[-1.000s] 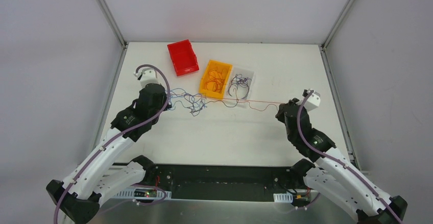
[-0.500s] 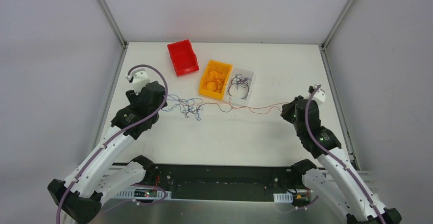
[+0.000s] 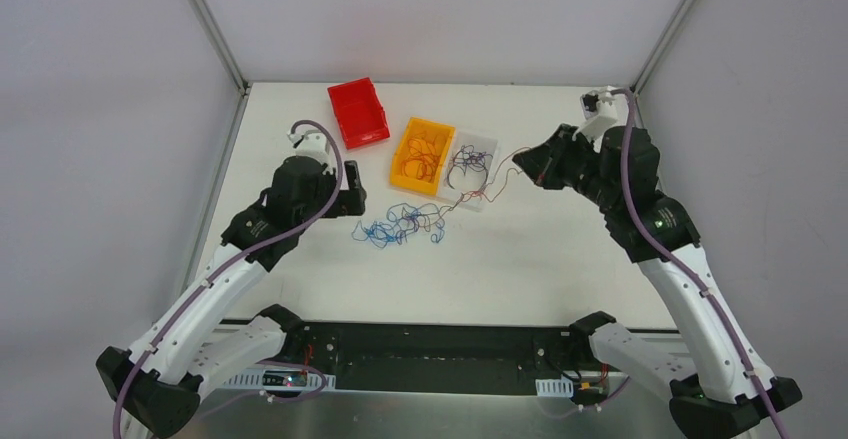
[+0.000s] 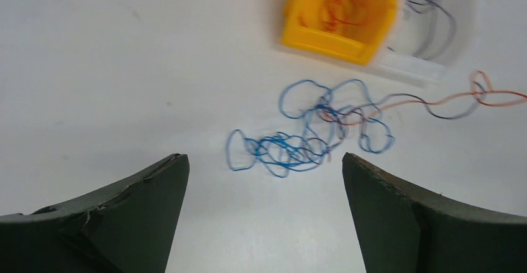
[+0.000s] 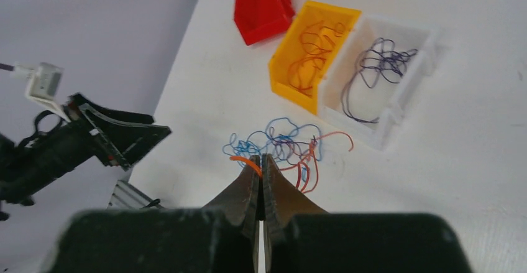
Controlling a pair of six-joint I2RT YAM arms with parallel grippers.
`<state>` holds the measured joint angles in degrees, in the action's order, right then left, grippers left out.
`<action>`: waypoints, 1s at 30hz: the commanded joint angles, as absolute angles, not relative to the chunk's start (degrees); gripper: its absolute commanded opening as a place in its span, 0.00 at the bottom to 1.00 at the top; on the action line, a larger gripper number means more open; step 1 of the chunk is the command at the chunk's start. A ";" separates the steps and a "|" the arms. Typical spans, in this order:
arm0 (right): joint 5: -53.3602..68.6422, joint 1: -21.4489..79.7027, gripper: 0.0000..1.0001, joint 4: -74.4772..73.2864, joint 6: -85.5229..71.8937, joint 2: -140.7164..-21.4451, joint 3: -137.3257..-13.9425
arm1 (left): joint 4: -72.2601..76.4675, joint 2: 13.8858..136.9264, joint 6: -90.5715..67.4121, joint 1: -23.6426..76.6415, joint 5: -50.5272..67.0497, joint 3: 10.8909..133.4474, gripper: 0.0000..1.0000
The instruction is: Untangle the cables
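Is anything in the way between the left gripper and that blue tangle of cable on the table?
Nothing visible does. The open left gripper faces the blue tangle across bare table; the yellow bin sits beyond the tangle, not between.

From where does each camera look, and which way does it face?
Top external: above, behind the robot, facing down at the table; both arms, left hand and right hand show.
Left wrist: on the left arm, facing down at the blue tangle; its open fingers show.
Right wrist: raised, facing across the table toward the left arm; its shut hand pinches an orange cable.
All share the blue tangle and yellow bin.
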<state>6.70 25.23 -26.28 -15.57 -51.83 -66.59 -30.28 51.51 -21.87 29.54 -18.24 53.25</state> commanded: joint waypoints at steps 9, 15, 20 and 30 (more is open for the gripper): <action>27.07 26.72 0.00 -22.95 -21.38 -61.92 -86.44 | 12.66 52.28 -14.09 32.45 27.70 48.32 0.97; 29.06 27.01 0.00 -21.60 -24.76 -64.71 -90.02 | 16.06 59.31 -4.14 40.74 25.75 53.04 0.96; 30.27 27.18 0.00 -20.64 -26.61 -66.07 -91.63 | 19.84 66.69 -3.05 41.48 24.81 55.61 0.93; 26.10 27.07 0.00 -20.94 -26.20 -67.44 -97.63 | 20.35 80.69 -9.27 41.48 18.80 57.20 0.71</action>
